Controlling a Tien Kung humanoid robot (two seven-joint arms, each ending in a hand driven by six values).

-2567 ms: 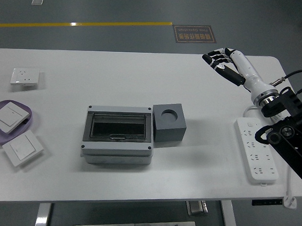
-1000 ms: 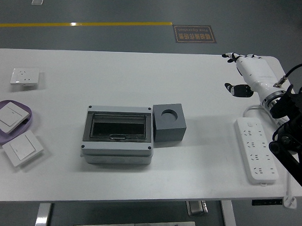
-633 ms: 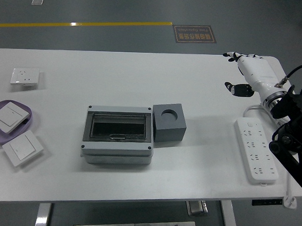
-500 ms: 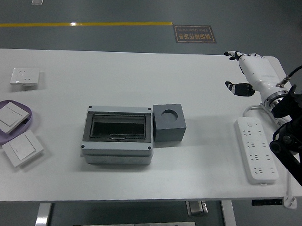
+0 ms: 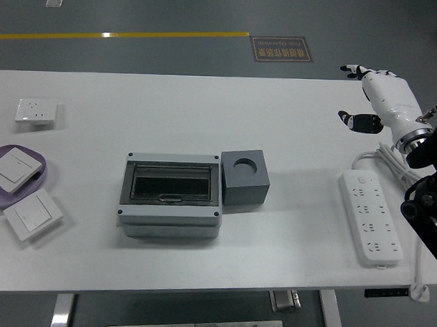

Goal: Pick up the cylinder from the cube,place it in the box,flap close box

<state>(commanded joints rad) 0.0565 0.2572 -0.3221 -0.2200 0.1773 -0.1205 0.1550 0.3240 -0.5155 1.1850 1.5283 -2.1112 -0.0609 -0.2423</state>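
- Hovering over the far right corner of the white table (image 5: 191,119), the right hand (image 5: 382,97) has its fingers spread loosely and grips nothing.
- Near the table's middle sits the grey box (image 5: 171,195), its clear flap lying shut across the top.
- Touching the box's right side is the dark cube (image 5: 244,178), whose round hole shows no cylinder.
- A white power strip (image 5: 371,219) lies below the hand.
- At the left edge sit wall switches (image 5: 33,213) and a purple dish (image 5: 46,177).
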